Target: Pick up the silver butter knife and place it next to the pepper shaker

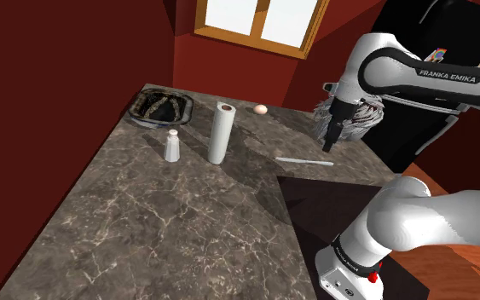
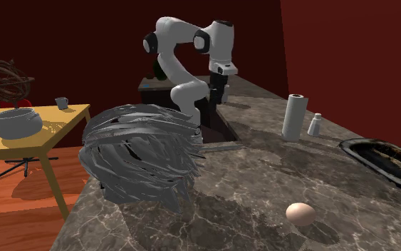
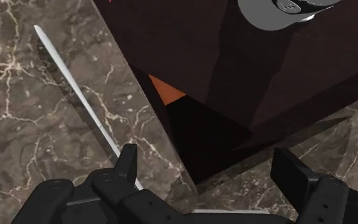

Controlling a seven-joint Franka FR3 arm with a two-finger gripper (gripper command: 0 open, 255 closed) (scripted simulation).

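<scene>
A thin silver butter knife [image 1: 304,160] lies flat on the dark marble counter [image 1: 170,222], near the edge by the stand; it is a pale strip [image 2: 219,147] in the second exterior view. My black gripper [image 1: 331,143] hovers open well above the counter, to the side of the knife. Seen from the wrist, the knife [image 3: 75,86] runs away from one finger [image 3: 128,162], outside the gap of the gripper [image 3: 209,168]. The pale pepper shaker [image 1: 172,146] stands upright well toward the shoulder view's left, beside a paper towel roll [image 1: 221,133].
An egg [image 1: 261,109] and a dark oval dish [image 1: 163,107] sit at the counter's far end. A shaggy grey mass [image 2: 143,153] rests on the counter behind the gripper. Off the counter stands a yellow side table [image 2: 56,118]. The dark stand top [image 3: 234,76] borders the knife.
</scene>
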